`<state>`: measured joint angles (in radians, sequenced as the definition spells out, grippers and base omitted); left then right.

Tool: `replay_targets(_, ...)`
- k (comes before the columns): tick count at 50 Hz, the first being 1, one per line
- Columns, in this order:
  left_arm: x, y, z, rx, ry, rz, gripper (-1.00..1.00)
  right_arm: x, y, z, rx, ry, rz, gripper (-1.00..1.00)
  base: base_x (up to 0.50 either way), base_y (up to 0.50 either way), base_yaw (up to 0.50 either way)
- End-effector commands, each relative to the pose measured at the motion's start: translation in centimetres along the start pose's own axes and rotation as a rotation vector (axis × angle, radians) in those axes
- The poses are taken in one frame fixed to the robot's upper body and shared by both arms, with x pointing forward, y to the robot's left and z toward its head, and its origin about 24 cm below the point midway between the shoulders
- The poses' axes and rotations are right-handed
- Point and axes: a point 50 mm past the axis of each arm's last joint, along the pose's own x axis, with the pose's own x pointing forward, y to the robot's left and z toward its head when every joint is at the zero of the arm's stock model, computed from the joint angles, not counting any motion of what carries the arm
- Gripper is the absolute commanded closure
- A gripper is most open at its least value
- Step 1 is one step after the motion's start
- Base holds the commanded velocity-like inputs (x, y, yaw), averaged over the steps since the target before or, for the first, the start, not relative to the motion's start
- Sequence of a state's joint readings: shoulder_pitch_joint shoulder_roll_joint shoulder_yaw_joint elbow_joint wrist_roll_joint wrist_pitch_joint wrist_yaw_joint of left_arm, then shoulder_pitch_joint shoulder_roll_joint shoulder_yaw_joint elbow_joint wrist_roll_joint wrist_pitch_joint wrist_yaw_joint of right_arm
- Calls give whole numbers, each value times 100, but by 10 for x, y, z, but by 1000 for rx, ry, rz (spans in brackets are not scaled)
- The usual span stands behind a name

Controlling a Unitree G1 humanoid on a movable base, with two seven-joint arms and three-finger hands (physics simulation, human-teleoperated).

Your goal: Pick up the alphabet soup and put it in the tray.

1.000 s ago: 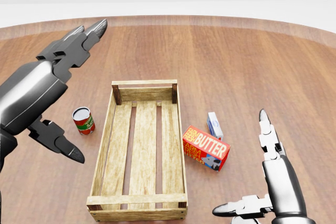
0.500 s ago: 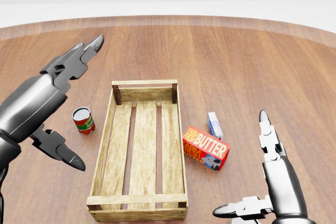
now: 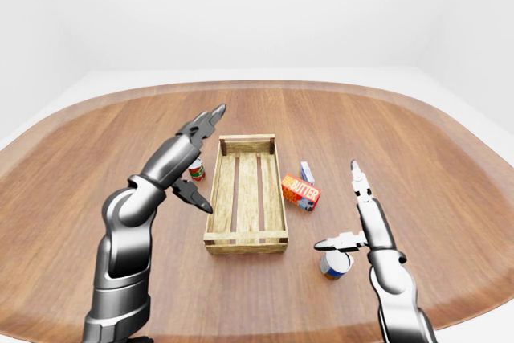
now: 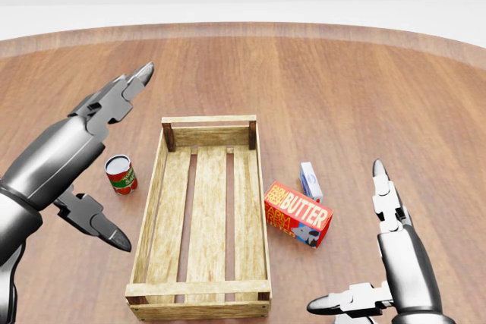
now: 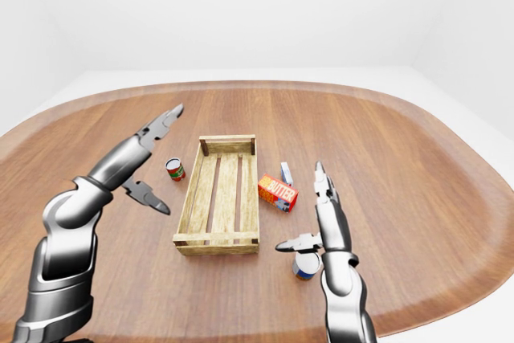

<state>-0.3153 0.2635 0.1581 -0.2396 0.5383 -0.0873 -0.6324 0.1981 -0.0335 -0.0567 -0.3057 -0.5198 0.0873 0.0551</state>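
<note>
Your alphabet soup, going by its red label, is the small can standing upright on the table just beside the wooden tray, at about nine o'clock from the tray's middle in the head view. It is untouched, so you are at the reach step, not yet the grasp. Your left hand hangs above and beside the can with fingers spread wide, gripping nothing. Next, lower that hand so the fingers bracket the can's sides, then close. Your right hand at five o'clock is also open and empty. A butter box, a small blue-and-white carton and a blue-labelled can lie right of the tray; leave them be
</note>
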Motion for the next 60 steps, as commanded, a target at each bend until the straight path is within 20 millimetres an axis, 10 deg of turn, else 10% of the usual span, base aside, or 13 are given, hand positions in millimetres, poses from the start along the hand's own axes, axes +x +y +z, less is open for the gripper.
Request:
replay_targets(1, 1, -5, -4, -19, 16, -2, -100, 0, -1, 2, 6, -7, -5, -100, 0, 0, 0)
replay_targets(42, 1, -26, -18, -91, 76, 6, -100, -3, 3, -8, -48, 12, 44, -100, 0, 0, 0)
replay_targets(60, -1, -27, -19, -96, 77, -4, -100, 0, -10, -33, -555, 116, 22, -100, 0, 0, 0)
